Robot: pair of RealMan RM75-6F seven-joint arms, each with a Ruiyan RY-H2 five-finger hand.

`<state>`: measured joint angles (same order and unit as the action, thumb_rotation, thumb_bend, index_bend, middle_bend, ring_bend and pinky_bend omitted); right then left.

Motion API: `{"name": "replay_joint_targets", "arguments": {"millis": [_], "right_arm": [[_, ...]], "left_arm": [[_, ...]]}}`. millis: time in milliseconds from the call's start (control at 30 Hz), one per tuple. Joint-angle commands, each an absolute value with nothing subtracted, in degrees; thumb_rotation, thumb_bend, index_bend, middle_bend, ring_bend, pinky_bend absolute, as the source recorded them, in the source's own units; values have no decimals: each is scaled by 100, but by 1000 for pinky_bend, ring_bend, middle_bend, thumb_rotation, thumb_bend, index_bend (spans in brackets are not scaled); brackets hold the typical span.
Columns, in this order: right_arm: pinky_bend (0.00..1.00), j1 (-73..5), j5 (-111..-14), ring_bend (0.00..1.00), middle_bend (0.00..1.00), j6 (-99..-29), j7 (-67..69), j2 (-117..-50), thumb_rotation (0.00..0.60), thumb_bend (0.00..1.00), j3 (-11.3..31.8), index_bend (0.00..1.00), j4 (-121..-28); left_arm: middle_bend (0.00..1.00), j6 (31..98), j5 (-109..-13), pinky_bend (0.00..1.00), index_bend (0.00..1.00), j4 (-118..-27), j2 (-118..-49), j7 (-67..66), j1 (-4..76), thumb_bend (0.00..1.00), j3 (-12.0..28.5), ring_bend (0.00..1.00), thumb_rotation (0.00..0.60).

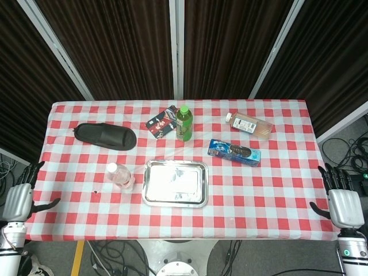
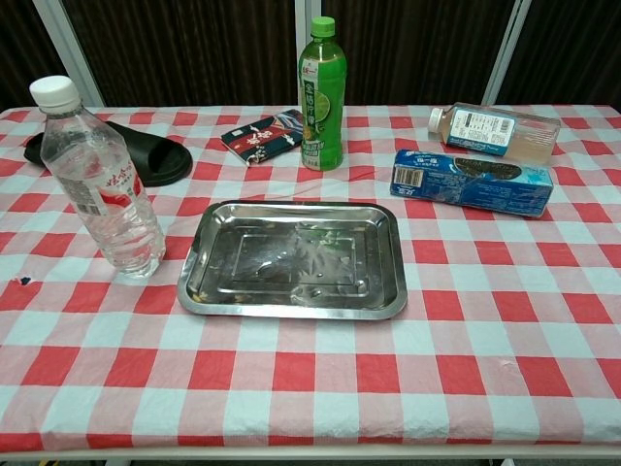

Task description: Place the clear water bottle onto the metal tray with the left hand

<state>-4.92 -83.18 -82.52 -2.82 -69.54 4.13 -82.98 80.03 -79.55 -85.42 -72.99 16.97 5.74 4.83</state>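
Note:
The clear water bottle (image 1: 119, 176) (image 2: 100, 182) with a white cap stands upright on the checked cloth, just left of the metal tray (image 1: 175, 200) (image 2: 291, 305). The tray is bare and lies near the table's front middle. My left hand (image 1: 19, 197) hangs beside the table's left front corner, fingers spread, holding nothing, well left of the bottle. My right hand (image 1: 342, 204) hangs off the table's right edge, fingers apart and empty. Neither hand shows in the chest view.
A green bottle (image 1: 183, 122) (image 2: 322, 93) stands behind the tray. A red-black packet (image 1: 161, 122) lies next to it, a black case (image 1: 105, 135) at the back left, a blue biscuit pack (image 1: 233, 152) and a lying pale bottle (image 1: 249, 125) at the right.

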Motion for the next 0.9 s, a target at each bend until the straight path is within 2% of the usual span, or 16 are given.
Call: {"name": "replay_joint_targets", "arguments": {"millis": [33, 367, 700, 900], "right_arm": [[0, -501, -8329, 0, 0, -8254, -287, -6966, 600, 96, 415, 0, -8266], [0, -511, -8311, 0, 0, -8204, -302, -7013, 600, 96, 399, 0, -8203], [0, -518, -8267, 0, 0, -8156, -287, -7033, 600, 96, 402, 0, -8154], [0, -538, -8207, 0, 0, -8079, -293, -7046, 600, 96, 410, 0, -8120]], "left_arm": [[99, 7347, -7635, 165, 107, -8836, -7434, 3356, 615, 0, 573, 13, 600], [99, 6889, -7666, 159, 100, -8528, -8199, 3980, 836, 0, 554, 13, 600], [99, 7273, -7726, 157, 100, -7880, -9258, 3746, 1127, 0, 969, 13, 600], [107, 7341, -7811, 156, 100, -7703, -9508, 3841, 1246, 0, 1047, 14, 600]]}}
